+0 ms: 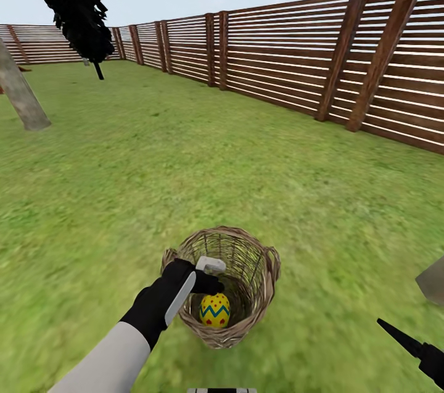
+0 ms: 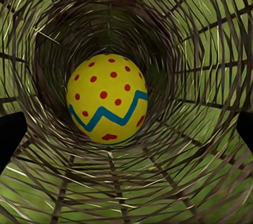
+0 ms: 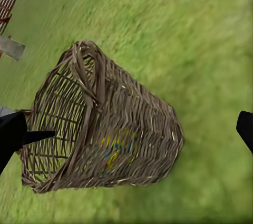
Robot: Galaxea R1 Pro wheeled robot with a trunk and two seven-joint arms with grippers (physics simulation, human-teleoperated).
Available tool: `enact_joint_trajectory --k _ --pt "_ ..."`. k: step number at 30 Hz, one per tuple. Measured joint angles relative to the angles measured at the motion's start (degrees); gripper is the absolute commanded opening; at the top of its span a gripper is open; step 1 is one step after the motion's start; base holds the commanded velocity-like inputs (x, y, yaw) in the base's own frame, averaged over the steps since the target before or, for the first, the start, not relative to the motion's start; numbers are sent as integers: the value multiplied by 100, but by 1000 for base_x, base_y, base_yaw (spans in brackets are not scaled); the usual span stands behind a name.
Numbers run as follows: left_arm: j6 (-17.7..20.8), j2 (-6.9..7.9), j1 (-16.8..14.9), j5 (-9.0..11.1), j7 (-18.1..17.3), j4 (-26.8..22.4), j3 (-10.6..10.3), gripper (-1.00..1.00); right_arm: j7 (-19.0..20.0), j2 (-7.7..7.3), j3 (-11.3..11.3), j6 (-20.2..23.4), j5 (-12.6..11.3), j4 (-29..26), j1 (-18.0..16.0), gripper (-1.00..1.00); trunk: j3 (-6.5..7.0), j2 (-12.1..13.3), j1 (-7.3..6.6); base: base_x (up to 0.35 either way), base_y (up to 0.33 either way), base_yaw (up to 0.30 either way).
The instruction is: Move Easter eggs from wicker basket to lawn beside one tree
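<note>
Head view: left gripper (image 1: 208, 274) at wicker basket (image 1: 262, 279) mouth, fingers spread, empty, over one Easter egg (image 1: 215, 310) at bottom. Right gripper (image 3: 126, 129) parted, empty, beside basket on lawn (image 1: 185, 165).

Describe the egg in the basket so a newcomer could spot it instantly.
Start at the slatted wooden fence and come down the lawn to the round wicker basket where the left claw reaches in. At its bottom lies one egg: bright yellow, red dots, a blue zigzag band.
</note>
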Motion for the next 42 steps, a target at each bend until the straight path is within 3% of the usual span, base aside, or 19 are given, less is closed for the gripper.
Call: enact_joint_trajectory --k 42 --pt "1 9 0 57 0 -8 -2 100 1 0 -15 5 0 0 0 100 0 0 0 49 0 0"
